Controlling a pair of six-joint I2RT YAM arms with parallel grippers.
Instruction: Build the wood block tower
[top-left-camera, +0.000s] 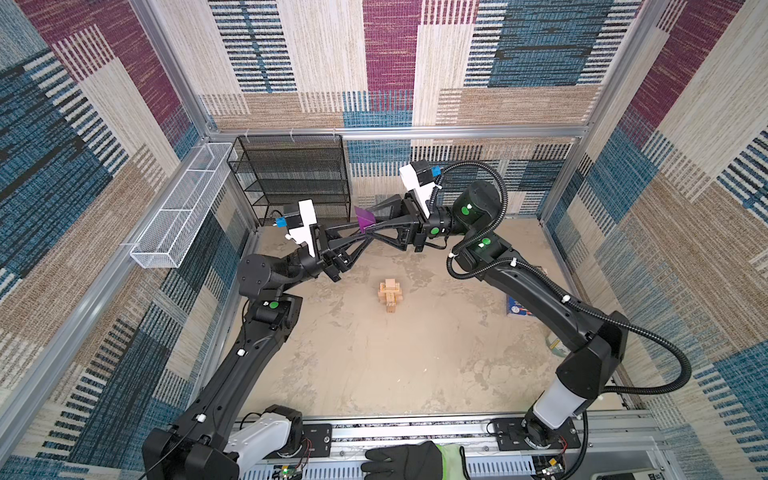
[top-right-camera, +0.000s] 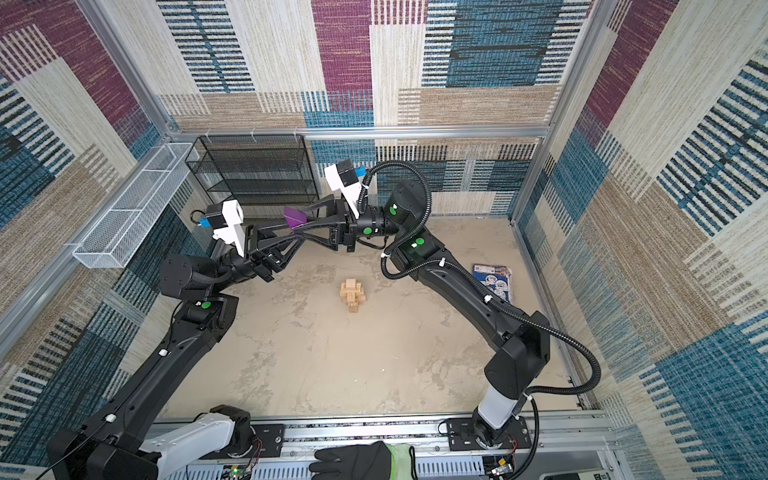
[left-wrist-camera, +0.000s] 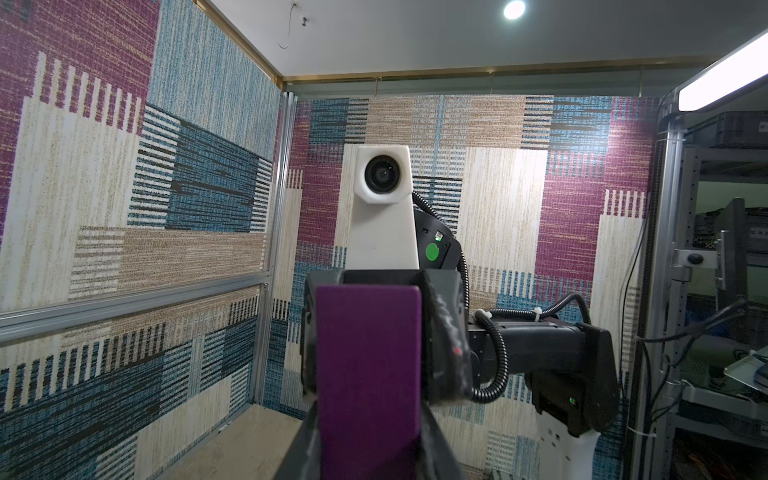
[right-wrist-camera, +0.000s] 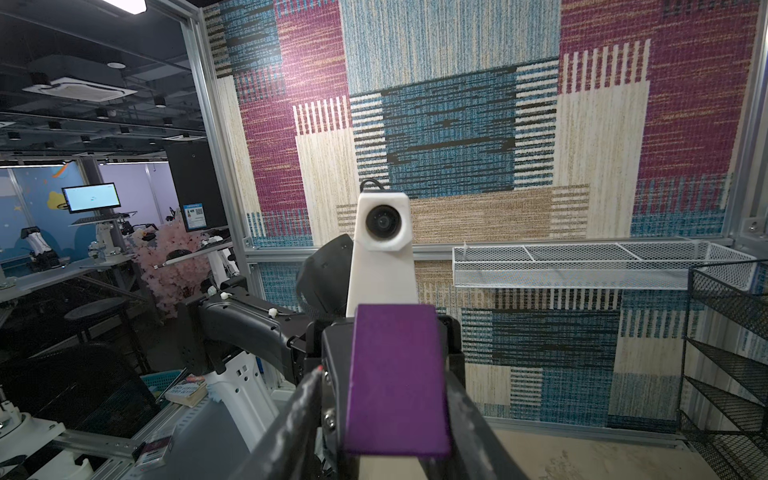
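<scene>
1. The left pincer (top-left-camera: 362, 232) is closed tight on the purple wedge (top-left-camera: 365, 218). In the left wrist view its fingers (left-wrist-camera: 297, 449) press against both sides of the wedge (left-wrist-camera: 368, 374), with no gap showing.
2. The right pincer (top-left-camera: 374, 226) reaches in from the right of the frame, so the two pincers meet tip to tip. It stands partly open. In the right wrist view its fingers (right-wrist-camera: 473, 428) flank the wedge (right-wrist-camera: 395, 374) — a gap shows on one side, and I cannot tell whether the other finger touches.
3. The wedge is held in the air in the upper middle of both top views (top-right-camera: 296, 218). It is in front of the black mesh rack (top-left-camera: 291, 178) and well above the bench (top-left-camera: 374, 374).
4. A flat purple face is turned toward each wrist camera. The wedge's long axis runs across the line of the two pincers. It sticks out above the fingertips and leans slightly toward the upper left in the top views.
5. The tower (top-left-camera: 390, 296) is a narrow stack of pale tan wood blocks laid crosswise, with a square block on top. It stands on the bench at mid-frame — below the wedge in the frame and well apart from both pincers.
6. A white wire basket (top-left-camera: 183, 203) hangs on the wall at the left of the frame. A blue booklet (top-right-camera: 494, 278) lies on the bench at the right. An empty glove (top-left-camera: 407, 461) rests at the bottom edge.
</scene>
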